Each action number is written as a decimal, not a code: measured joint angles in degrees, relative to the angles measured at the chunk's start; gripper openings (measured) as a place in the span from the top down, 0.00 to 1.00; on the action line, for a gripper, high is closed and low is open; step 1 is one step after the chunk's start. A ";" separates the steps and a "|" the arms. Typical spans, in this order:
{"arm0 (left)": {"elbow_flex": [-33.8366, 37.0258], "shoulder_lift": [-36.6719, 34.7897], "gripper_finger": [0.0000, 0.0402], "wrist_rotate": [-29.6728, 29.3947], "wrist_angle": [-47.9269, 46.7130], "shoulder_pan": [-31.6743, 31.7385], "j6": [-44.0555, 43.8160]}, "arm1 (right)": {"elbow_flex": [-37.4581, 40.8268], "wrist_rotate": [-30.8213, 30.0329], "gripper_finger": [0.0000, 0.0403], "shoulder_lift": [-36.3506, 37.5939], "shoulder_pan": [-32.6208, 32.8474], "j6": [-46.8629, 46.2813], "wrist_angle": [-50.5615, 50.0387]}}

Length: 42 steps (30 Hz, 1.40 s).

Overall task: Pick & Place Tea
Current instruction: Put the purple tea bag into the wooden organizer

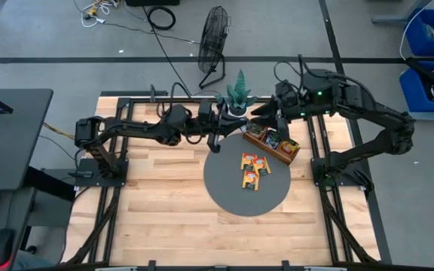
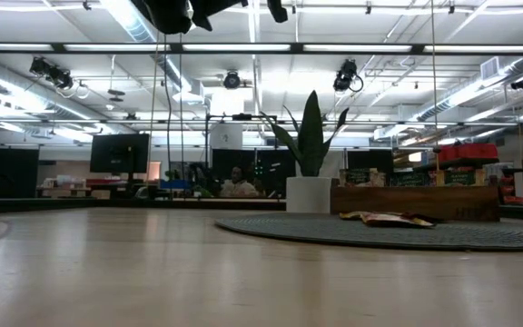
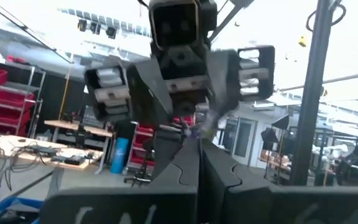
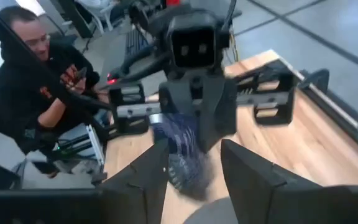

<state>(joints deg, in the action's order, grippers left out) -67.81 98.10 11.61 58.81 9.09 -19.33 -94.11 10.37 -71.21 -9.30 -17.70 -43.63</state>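
On the round grey mat [image 1: 232, 197] three orange sachets [image 1: 252, 167] lie loose while the left gripper [image 1: 215, 140], shut on a dark sachet [image 4: 180, 142], meets the open right gripper [image 1: 256, 114] by the tray [image 1: 277, 152].

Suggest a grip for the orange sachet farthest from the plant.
Take the orange sachet by its edge facing away from the plant, coming straight down. It lies flat on the grey mat, so no side is raised. Two more sachets crowd its plant side; the other looks free.
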 joint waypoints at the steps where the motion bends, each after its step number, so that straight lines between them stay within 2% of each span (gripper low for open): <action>1: 0.00 0.00 1.00 -0.03 0.24 0.05 0.00 | 0.00 0.24 0.61 -0.25 0.00 -0.35 -0.31; 6: 0.00 0.00 0.99 0.29 -0.07 0.03 -0.08 | 0.02 3.45 0.61 -0.08 0.01 -1.73 2.63; 11: 0.00 0.00 0.99 2.14 0.12 0.12 -1.09 | 0.02 3.87 0.61 0.85 0.04 1.52 3.83; 23: 0.00 0.00 0.99 2.71 0.58 0.13 -1.04 | 0.02 3.31 0.63 -0.83 0.03 1.23 -1.41; 27: 0.00 0.00 0.99 2.72 0.54 0.20 -1.01 | 0.02 2.15 0.71 -1.18 0.02 1.72 -1.59; 32: -0.02 0.00 0.99 3.36 0.45 0.90 -1.05 | 0.02 1.91 0.95 -0.93 0.02 3.27 -1.51; 33: -0.02 0.00 0.99 3.35 0.50 0.99 -1.03 | 0.02 1.99 0.97 -0.91 0.00 3.64 -1.53; 38: -0.04 -0.02 0.99 3.48 -0.21 1.10 -1.03 | 0.02 1.85 0.99 -0.87 0.00 4.42 -1.95; 42: -0.04 -0.02 0.93 5.41 -0.58 1.15 -1.05 | 0.02 0.06 0.99 -0.70 -0.04 4.51 -2.98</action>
<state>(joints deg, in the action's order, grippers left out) -67.85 98.08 17.02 58.24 10.24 -20.38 -94.08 10.42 -71.91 -9.34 -13.19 -46.61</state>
